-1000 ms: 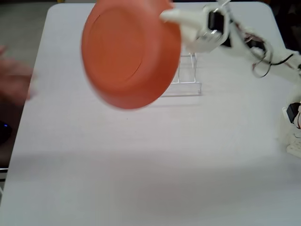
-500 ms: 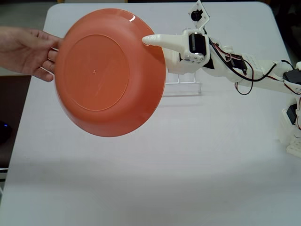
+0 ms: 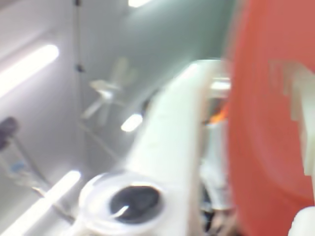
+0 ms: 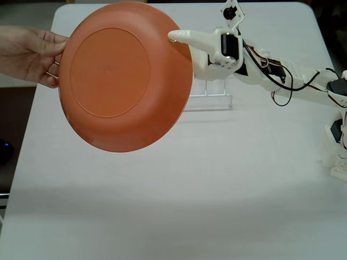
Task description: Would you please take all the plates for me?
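Observation:
One of the plates, the orange plate (image 4: 124, 76), hangs in the air over the far left of the table, its underside turned to the fixed view. My gripper (image 4: 176, 37) is opening at its upper right rim, one white finger (image 4: 190, 38) lying across the edge. A person's hand (image 4: 27, 54) holds the opposite, left rim. In the blurred wrist view the orange plate (image 3: 261, 147) fills the right side, beside a white finger (image 3: 167, 162). No other plates show.
A white wire rack (image 4: 214, 98) stands on the white table (image 4: 162, 206) behind the plate, partly hidden by it and by my arm. My arm's base (image 4: 336, 146) with its cables sits at the table's right edge.
The plate swung left and steadied, then rose slightly. The hand came in from the left edge and closed on the plate's left rim. My gripper has begun to open.

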Robot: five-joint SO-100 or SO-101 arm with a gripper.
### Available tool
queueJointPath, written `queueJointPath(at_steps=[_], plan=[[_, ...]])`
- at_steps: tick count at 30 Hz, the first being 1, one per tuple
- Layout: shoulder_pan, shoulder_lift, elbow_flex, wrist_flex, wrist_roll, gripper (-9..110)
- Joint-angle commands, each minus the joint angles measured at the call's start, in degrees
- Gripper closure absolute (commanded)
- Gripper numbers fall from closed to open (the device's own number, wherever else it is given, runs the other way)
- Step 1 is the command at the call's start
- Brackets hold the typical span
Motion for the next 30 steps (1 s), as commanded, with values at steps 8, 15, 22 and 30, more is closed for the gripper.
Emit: queueJointPath(at_steps=[8, 15, 22, 30], plan=[[0.1, 6.6, 1.1, 0.3, -0.8, 71], [-0.3, 18.3, 11.2, 5.6, -0.6, 73], [2.0, 35.0, 27.3, 16.1, 7.7, 76], [3.4, 55.7, 55.8, 19.3, 18.1, 79]])
